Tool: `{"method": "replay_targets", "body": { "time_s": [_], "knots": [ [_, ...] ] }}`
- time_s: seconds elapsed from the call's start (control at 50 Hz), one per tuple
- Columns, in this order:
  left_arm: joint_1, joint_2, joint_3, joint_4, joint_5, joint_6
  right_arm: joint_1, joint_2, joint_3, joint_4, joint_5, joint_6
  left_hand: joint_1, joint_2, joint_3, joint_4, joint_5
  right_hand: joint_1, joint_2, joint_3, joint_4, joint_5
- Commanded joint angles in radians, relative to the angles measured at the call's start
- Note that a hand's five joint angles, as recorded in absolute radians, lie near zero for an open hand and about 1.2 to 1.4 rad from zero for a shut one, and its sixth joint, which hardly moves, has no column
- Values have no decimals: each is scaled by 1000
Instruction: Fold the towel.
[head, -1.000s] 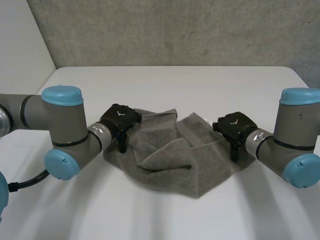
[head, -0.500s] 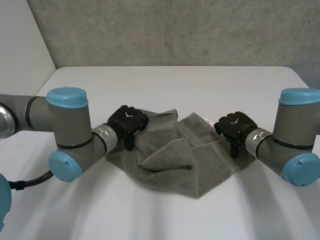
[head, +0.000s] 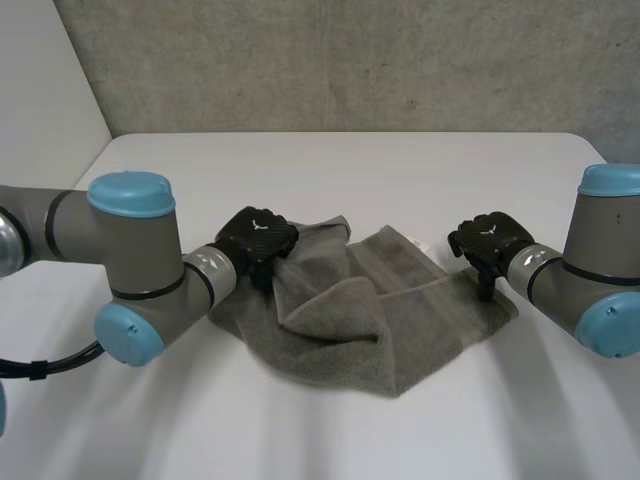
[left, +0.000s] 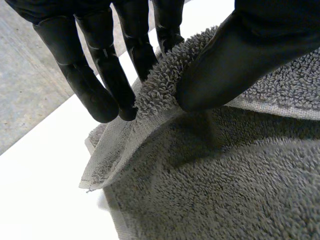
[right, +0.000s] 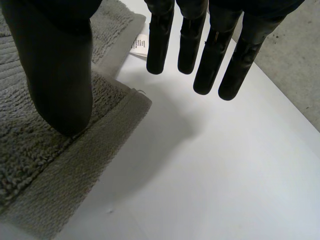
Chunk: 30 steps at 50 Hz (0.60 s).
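Head view, left to right: the left hand (head: 258, 238) sits on the left edge of a grey towel (head: 345, 325), which lies rumpled in the middle of the white table (head: 350, 170) with a loose fold heaped across its centre. Its wrist view shows the thumb and fingers closed on a raised strip of hem. At the towel's right corner, the right hand (head: 487, 240) has its fingers straight and spread above bare table. Its thumb is over the cloth near a white label (right: 139, 45), and the hand holds nothing. The likely risk is a lift with only one side secured: the left pinch takes just a thin lip of hem and could slip, and the free right corner would drag, leaving the central heap creased into a crooked fold.
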Motion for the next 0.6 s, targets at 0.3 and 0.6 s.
{"method": "replay_targets", "body": {
  "time_s": [0.3,0.6],
  "knots": [
    [-8,76,-83,0,1,-5,-20,62,-67,75,-7,1,-46,-91,-145,-121,-277,142,155,147,151,137],
    [-7,79,-83,0,1,-17,-9,24,-47,66,-33,60,-46,-91,-145,-121,-277,866,879,871,875,861]
  ]
}}
